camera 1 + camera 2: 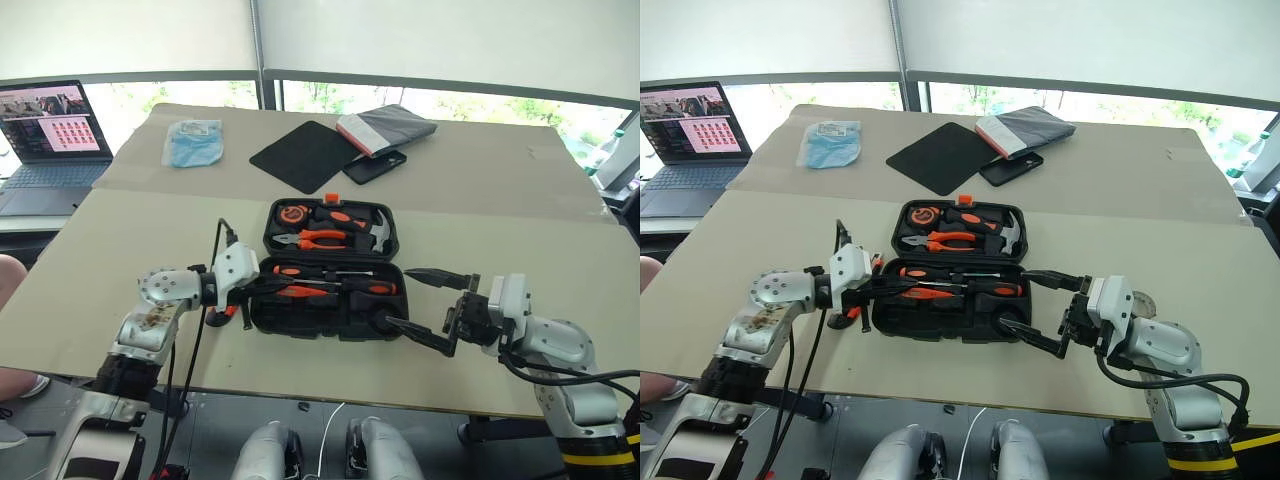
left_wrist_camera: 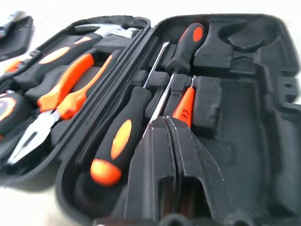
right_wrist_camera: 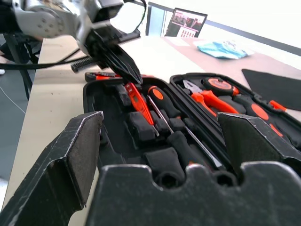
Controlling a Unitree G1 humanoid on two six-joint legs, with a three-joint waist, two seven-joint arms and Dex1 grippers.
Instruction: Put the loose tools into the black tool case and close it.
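Observation:
The black tool case [image 1: 300, 322] lies open mid-table. Its near half holds two black-and-orange screwdrivers [image 2: 117, 141] [image 2: 188, 40] and the slim orange tester screwdriver [image 2: 184, 106]. My left gripper [image 2: 165, 123] is shut, reaching in from the case's left end, its tip at the tester's near end; I cannot tell whether it pinches anything. A black-and-orange utility knife [image 3: 101, 75] lies on the table just left of the case, partly under that arm. My right gripper [image 1: 400, 298] stands wide open at the case's right end, empty.
The far half of the case holds orange-handled pliers [image 1: 320, 238], a hammer [image 1: 375, 230] and a tape measure [image 1: 291, 213]. Behind lie a black mat [image 1: 303, 155], a phone [image 1: 375, 166], a grey pouch [image 1: 390, 127] and a blue packet [image 1: 193, 141]. A laptop [image 1: 50, 135] stands far left.

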